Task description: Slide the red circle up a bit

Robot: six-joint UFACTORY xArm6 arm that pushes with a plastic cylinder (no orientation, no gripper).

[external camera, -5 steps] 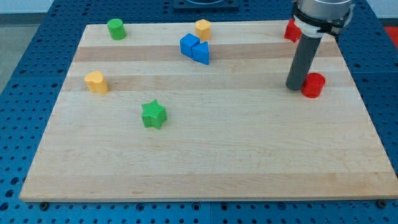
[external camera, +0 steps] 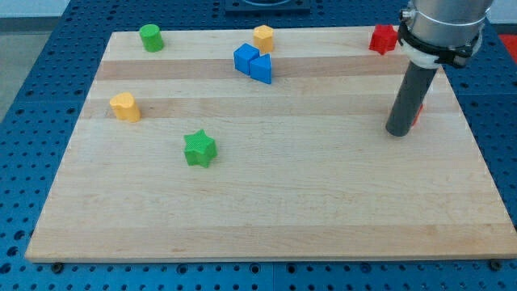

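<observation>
The red circle (external camera: pixel 418 112) stands near the board's right edge; only a thin sliver of it shows, the rest is hidden behind my rod. My tip (external camera: pixel 397 132) rests on the board just below and slightly left of it, in front of it in this view. I cannot tell whether the tip touches the red circle.
Another red block (external camera: pixel 382 38) sits at the top right. An orange block (external camera: pixel 263 37) and two blue blocks (external camera: pixel 252 63) are at top centre, a green cylinder (external camera: pixel 150 37) at top left, a yellow block (external camera: pixel 124 106) at left, a green star (external camera: pixel 199 149) lower left.
My tip has moved to the right and a little down, from the left side of the red circle to in front of it. The circle is now mostly hidden.
</observation>
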